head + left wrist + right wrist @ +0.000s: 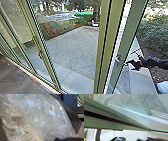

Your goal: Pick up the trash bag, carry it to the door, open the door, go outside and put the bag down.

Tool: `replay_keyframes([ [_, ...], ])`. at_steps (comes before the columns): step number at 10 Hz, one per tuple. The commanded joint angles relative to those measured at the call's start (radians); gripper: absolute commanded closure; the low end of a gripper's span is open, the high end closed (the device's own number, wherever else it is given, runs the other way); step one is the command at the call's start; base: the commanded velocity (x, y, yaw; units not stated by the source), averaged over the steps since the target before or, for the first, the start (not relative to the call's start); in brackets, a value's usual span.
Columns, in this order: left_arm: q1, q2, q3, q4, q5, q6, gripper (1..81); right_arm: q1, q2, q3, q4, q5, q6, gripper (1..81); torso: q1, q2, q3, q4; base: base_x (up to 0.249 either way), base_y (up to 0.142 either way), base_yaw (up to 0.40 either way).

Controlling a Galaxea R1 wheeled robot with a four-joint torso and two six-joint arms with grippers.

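Observation:
The black right gripper [132, 65] reaches in from the right side of the head view, close beside the metal handle [121, 62] on a green-framed door [130, 35]. Whether it grips the handle cannot be told. In the right wrist view the door's green frame [109, 122] crosses at a slant, with a bent metal handle [98, 135] by it. The trash bag [41, 120], clear and crumpled plastic, is very close to the camera in the left wrist view; what holds it is hidden.
Tall glass panels in green frames [43, 55] stand to the left and ahead. Through them a paved yard [72, 50] shows, with planting beyond. Dark indoor floor [17, 77] lies at the lower left. Bushes [155, 35] border the paving on the right.

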Motion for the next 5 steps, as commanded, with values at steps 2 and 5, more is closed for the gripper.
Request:
replay_keyframes([
  [2,-0.015,-0.011,0.005,-0.007,0.078,0.001,81.1,0.255,-0.073,0.012,-0.129,-0.047,-0.046,1.0,0.0,0.0,0.0,0.0,0.0,0.0,0.0],
  [5,-0.015,-0.008,0.005,-0.007,0.078,0.001,81.1,0.346,-0.081,0.039,-0.135,-0.118,-0.066,1.0,0.001,0.0,0.0,0.0,0.0,0.0,0.0],
])
